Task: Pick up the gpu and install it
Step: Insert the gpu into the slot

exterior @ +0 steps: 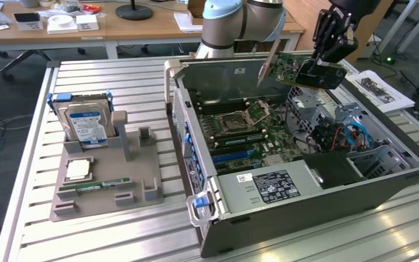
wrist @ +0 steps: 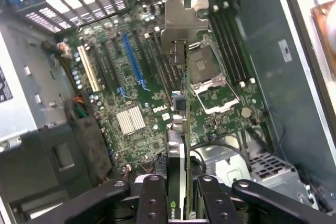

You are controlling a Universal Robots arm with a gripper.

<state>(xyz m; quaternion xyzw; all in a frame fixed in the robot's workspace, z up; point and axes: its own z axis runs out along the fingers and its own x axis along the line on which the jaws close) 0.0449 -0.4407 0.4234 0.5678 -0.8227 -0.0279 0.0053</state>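
The gpu [exterior: 297, 68] hangs in the air above the open computer case [exterior: 282, 164], a green-edged card with a dark fan side and a silver bracket [exterior: 268, 68] toward the exterior view's left. My gripper [exterior: 324, 64] is shut on its dark end. In the wrist view the gpu [wrist: 181, 124] runs edge-on from between my fingers [wrist: 155, 203] out to its silver bracket [wrist: 181, 22], over the motherboard [wrist: 136, 98] with its blue slot [wrist: 132, 61].
A grey holder tray [exterior: 104, 185] at the exterior view's left carries a hard drive [exterior: 85, 125], a CPU [exterior: 78, 170] and a green memory stick [exterior: 93, 186]. The case's raised side wall [exterior: 220, 79] and drive bays [exterior: 340, 131] flank the card. Papers [exterior: 381, 90] lie at the right.
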